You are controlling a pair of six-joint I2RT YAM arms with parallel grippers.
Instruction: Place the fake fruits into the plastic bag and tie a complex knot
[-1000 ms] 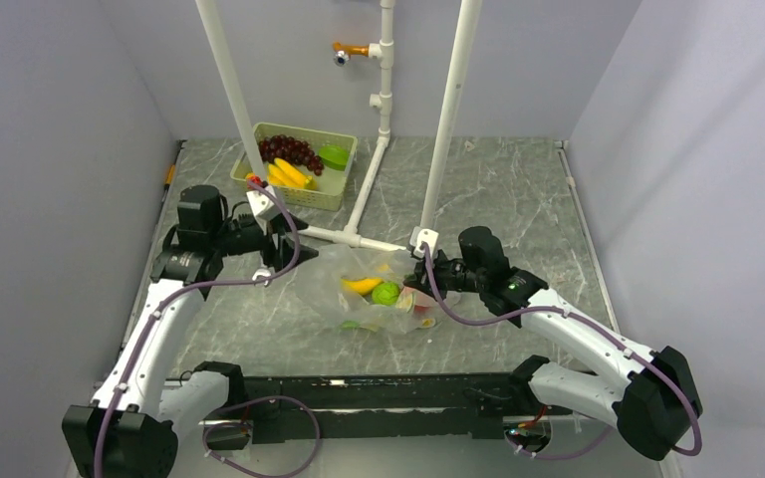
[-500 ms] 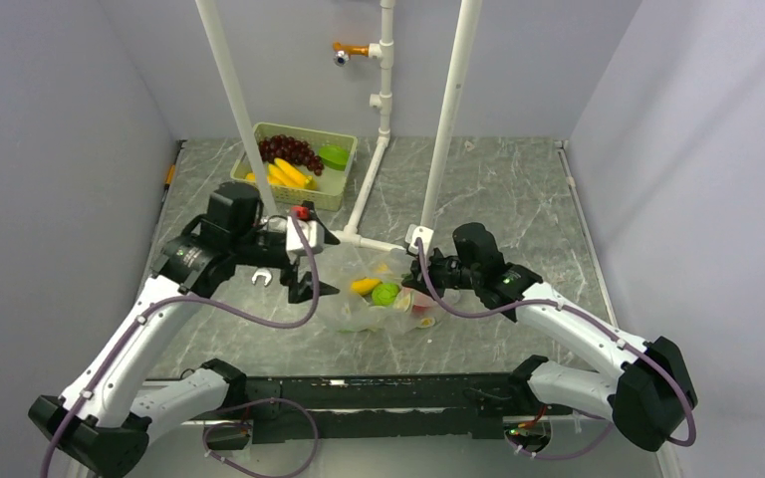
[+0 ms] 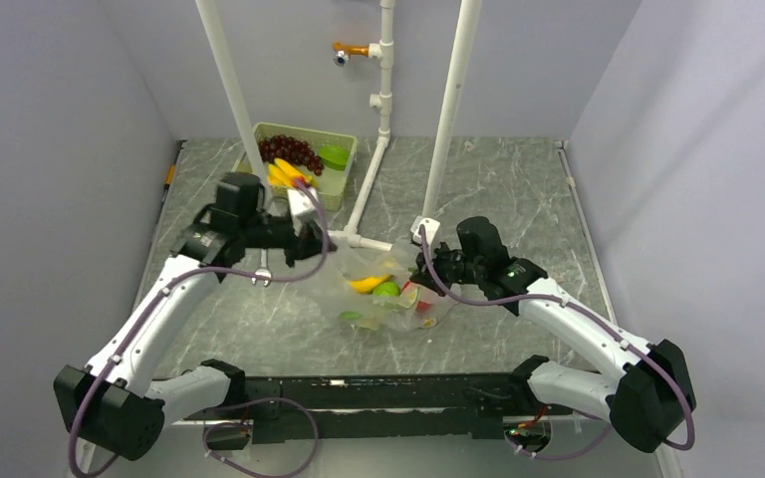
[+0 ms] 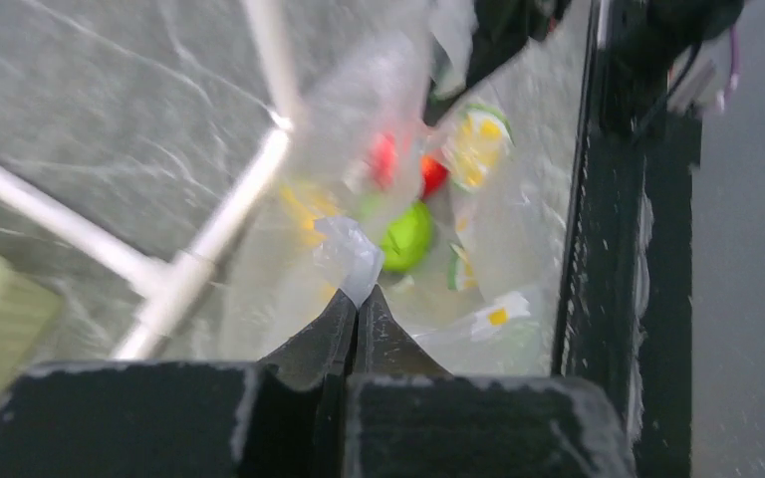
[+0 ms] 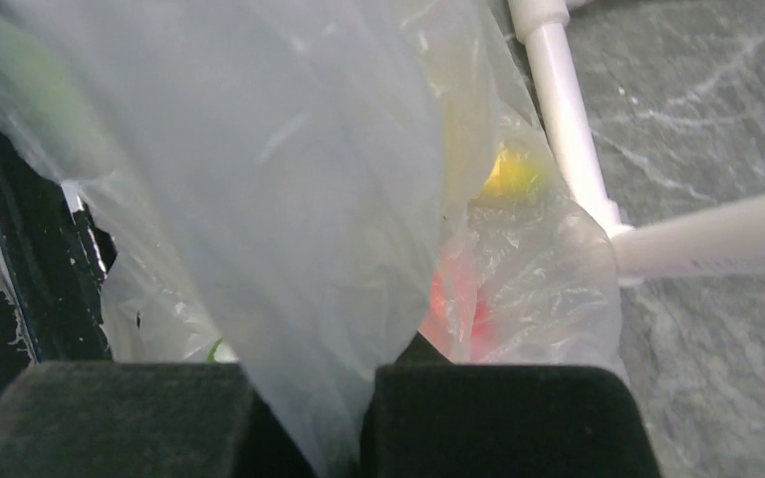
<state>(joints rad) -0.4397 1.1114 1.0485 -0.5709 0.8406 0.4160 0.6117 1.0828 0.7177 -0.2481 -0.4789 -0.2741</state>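
The plastic bag (image 3: 383, 297), clear crinkly film with small printed motifs, lies mid-table, stretched between both grippers. Inside it are fake fruits: a yellow banana (image 3: 368, 284), a green fruit (image 3: 386, 290) (image 4: 406, 236) and a red one (image 4: 434, 174) (image 5: 456, 299). My left gripper (image 3: 321, 245) (image 4: 357, 299) is shut on a fold of the bag's left edge (image 4: 351, 255). My right gripper (image 3: 424, 265) (image 5: 359, 398) is shut on the bag's right side, with film (image 5: 289, 199) running between its fingers. No knot is in view.
A pale green basket (image 3: 342, 193) at the back left holds grapes (image 3: 292, 151), bananas (image 3: 284, 174) and a green piece. A silver wrench (image 3: 259, 278) lies left of the bag. White pipe frame legs (image 3: 359, 207) stand just behind the bag.
My left gripper, open beside the bag half a second ago, has drawn back a little and shut on the bag's left edge. The right arm barely moved.
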